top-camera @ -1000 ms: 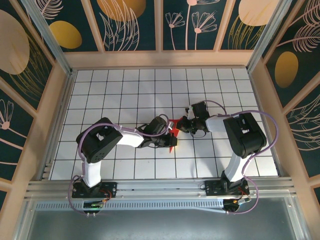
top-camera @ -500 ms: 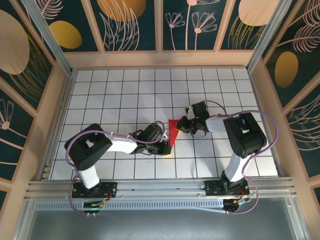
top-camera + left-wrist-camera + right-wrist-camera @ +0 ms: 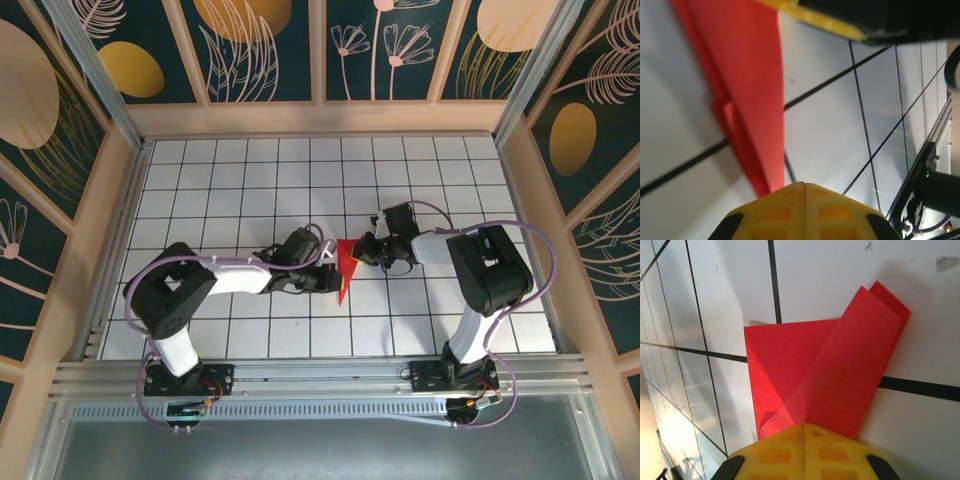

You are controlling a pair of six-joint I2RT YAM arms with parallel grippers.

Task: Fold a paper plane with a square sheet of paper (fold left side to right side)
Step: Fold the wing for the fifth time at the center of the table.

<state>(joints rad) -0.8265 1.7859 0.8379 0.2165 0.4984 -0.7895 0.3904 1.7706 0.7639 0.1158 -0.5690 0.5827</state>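
Our left gripper [image 3: 330, 280] is clenched: in its wrist view the two yellow fingers [image 3: 765, 215] meet at a seam with no gap. The paper [image 3: 345, 266], a narrow red triangle, runs straight ahead of those tips. Its near point slips under them, and we cannot tell whether they press on it. A folded edge with a small step runs along the paper's left side. To its right the gridded table [image 3: 830, 135] lies bare out to the rail [image 3: 927, 160].

Our right gripper [image 3: 363, 250] is also clenched, fingers [image 3: 845, 455] meeting, at the paper's other end. Ahead of it an overlapping flap slants up to the right, with two layered corners at its tip, and a squarer layer spreads left. Bare tiles lie beyond every edge.

From above, the grippers flank the paper mid-table, well away from the walls [image 3: 120, 200].
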